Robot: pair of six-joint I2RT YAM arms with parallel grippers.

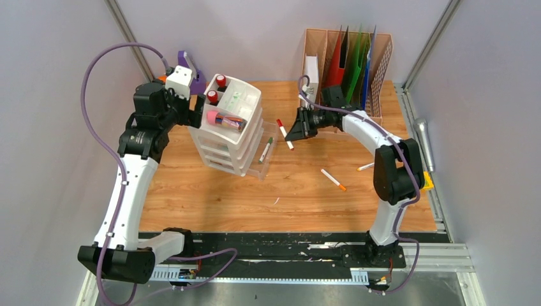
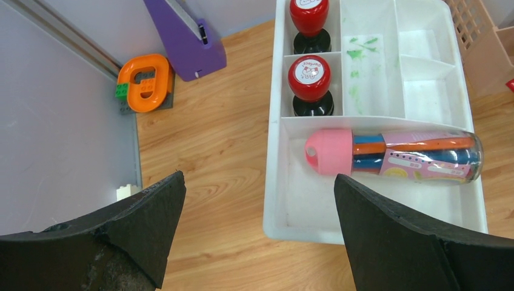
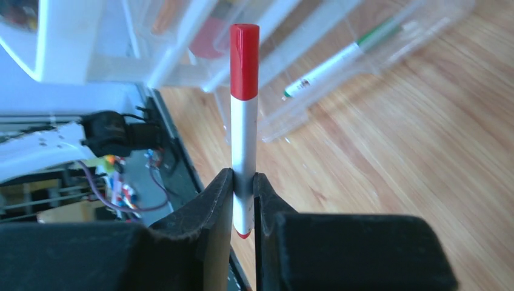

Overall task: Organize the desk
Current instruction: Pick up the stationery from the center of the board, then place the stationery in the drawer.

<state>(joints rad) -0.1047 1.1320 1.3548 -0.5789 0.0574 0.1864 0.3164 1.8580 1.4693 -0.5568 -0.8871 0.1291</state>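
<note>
l gripper (image 2: 259,177) spread wide, r gripper (image 3: 243,176) pinching red-capped marker (image 3: 244,121), both arms extended.

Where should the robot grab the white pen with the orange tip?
Probably take the white pen mid-barrel, coming straight down from above and squeezing across its thin width. It lies flat and slanted on the desk, with bare wood on both sides.

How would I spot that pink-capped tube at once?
Find the white drawer tower on the left of the desk. The tube lies on its side in the long compartment of its top tray. Unlike the two red-topped stamps beside it, it is clear and pink-capped.
</note>
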